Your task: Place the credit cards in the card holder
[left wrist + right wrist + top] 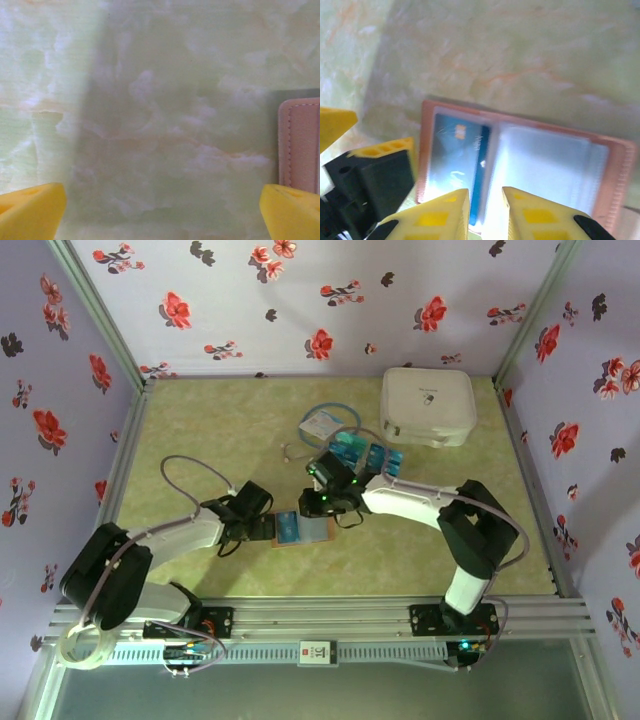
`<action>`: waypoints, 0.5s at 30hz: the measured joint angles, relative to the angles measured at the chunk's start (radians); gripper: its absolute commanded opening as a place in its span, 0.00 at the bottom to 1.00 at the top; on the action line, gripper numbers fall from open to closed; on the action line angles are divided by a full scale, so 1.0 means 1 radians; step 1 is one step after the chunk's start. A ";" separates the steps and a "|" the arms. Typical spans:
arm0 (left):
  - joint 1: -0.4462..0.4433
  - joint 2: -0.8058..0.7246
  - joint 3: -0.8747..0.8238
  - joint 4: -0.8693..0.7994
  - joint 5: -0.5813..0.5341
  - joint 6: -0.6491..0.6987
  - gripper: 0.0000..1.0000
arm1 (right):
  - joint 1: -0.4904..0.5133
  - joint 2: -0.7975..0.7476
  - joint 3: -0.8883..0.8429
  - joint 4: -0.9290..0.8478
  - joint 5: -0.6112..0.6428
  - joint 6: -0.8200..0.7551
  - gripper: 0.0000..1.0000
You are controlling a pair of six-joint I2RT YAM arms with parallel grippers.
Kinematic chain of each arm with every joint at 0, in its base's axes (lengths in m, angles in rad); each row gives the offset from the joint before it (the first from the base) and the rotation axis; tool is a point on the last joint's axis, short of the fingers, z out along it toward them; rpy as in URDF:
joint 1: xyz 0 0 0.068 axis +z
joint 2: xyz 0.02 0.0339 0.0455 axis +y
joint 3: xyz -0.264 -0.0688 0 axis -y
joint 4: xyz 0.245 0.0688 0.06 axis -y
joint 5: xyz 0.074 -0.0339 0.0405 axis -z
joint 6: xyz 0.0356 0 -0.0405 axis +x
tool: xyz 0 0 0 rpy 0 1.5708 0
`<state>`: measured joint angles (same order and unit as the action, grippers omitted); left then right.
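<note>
The holder (615, 175) lay open by the table's (200, 430) near edge, a card (457, 150) partway into one sleeve. Our right gripper (486, 215) stood barely apart at the card's end (gripping or not, we couldn't tell); the left gripper (160, 210) gaped wide beside the holder. We judged a gentle push, square to the sleeve, best

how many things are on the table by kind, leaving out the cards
white case: 1
card holder: 1
pale blue packet with tubing: 1
total: 3
</note>
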<state>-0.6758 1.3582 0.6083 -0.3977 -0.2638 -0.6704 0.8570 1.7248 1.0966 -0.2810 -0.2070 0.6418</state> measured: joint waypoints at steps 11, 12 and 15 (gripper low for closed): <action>-0.046 -0.031 0.073 -0.014 0.031 -0.008 1.00 | -0.060 0.000 -0.040 0.000 -0.014 -0.046 0.19; -0.055 -0.031 0.077 -0.011 0.034 -0.011 1.00 | -0.060 0.003 -0.040 0.000 -0.016 -0.048 0.19; -0.077 -0.024 0.079 0.009 0.048 -0.029 1.00 | -0.060 0.021 -0.039 0.001 -0.025 -0.056 0.16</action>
<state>-0.7532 1.3342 0.6876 -0.3889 -0.2161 -0.6991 0.7971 1.7458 1.0576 -0.2798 -0.2321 0.5858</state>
